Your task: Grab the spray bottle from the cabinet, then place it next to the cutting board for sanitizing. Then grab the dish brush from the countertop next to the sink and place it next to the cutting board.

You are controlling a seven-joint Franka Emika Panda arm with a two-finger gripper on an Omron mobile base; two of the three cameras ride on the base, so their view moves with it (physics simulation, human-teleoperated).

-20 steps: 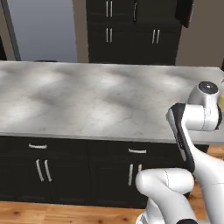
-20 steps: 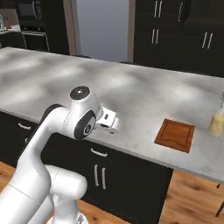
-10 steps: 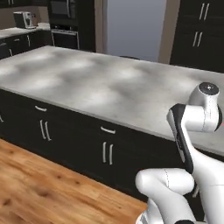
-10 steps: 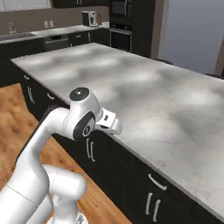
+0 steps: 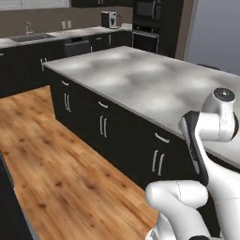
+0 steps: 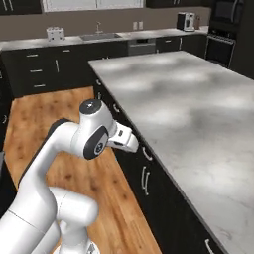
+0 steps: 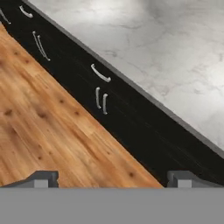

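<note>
Left base view: the sink [image 5: 32, 37] sits in the far bench [image 5: 70, 33], well apart from the arm; no brush can be made out there.

Right base view: the sink [image 6: 100, 36] looks like a small dark basin. Driving on, the arm could clip the island [image 6: 198, 99] beside it.

Hand view: the end effector [image 7: 111, 177] is spread wide, holding nothing, above the wood floor [image 7: 48, 131].
</note>
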